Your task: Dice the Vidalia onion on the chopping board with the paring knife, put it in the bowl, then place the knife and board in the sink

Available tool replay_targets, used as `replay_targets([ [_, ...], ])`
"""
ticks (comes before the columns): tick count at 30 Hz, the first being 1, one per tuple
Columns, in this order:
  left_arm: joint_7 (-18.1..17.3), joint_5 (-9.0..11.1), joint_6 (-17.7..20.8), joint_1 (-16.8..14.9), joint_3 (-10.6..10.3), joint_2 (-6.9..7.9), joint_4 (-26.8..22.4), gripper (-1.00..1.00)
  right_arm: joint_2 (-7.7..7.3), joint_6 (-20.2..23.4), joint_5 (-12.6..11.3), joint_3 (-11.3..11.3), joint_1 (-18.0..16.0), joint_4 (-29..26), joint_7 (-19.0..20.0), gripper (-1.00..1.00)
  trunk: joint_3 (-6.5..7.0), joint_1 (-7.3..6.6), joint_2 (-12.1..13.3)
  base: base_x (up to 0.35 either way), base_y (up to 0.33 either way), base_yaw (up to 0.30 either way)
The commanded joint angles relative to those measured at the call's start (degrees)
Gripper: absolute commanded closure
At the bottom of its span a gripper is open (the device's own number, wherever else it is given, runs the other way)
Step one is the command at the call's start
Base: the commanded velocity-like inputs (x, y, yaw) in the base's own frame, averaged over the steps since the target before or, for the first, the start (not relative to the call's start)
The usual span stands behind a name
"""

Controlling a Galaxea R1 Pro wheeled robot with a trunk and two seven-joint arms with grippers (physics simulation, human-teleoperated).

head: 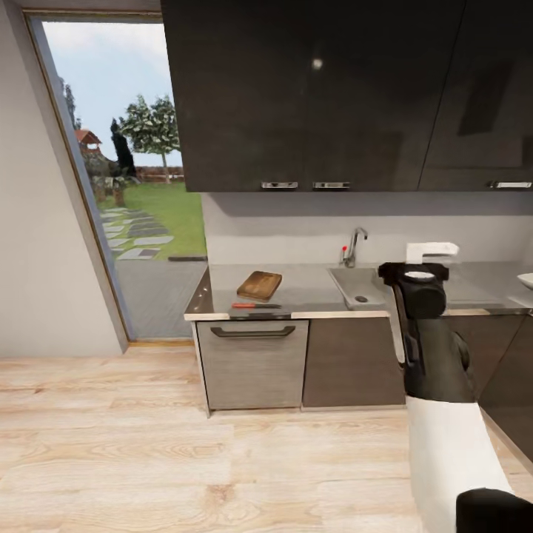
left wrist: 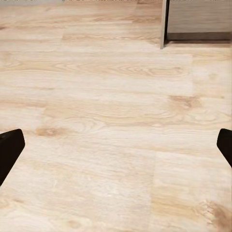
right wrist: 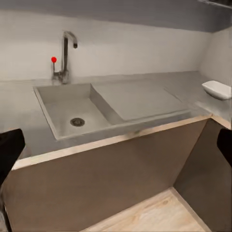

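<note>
Kitchen, robot short of the worktop [head: 311,292]. Raised right arm, right tool [right wrist: 116,145] spread wide and empty, aimed over the front edge at the sink [right wrist: 72,113] straight ahead; basin bare as far as visible, onion nowhere to be made out. Left tool [left wrist: 116,145] spread too, hanging over bare floor [left wrist: 111,96]. Board [head: 260,285] and knife [head: 255,305] side by side well left of the sink, knife nearer the edge, lying along it. Bowl [right wrist: 217,89] far right. Right arm plainly nearer the basin.
</note>
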Motion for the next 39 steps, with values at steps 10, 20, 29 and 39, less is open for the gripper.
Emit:
replay_targets([
  [10,0.01,0.05,0.36,0.03,0.07,0.04,-0.2,-1.0,-0.21,0.57,-0.11,0.56,-23.04,37.13,1.8,-1.0,-0.12,0.03,-0.14,0.221,0.0,0.0],
  [20,0.08,0.05,1.3,0.03,0.07,0.07,-0.28,-1.0,-1.41,0.68,-0.15,0.71,-25.04,41.17,21.88,-1.0,-0.12,0.03,-0.14,0.323,0.0,0.0],
  [29,0.08,0.13,1.53,0.03,0.12,0.08,-0.21,-1.0,-4.57,0.71,-0.1,1.07,-25.11,41.57,34.26,-1.0,-0.12,0.03,-0.14,0.313,0.062,0.0],
  [39,0.16,1.84,1.53,0.03,0.16,0.24,-0.29,-1.0,-4.76,0.71,-0.1,1.48,-25.11,41.83,36.21,-1.0,-0.12,0.03,-0.14,0.276,0.187,0.0],
])
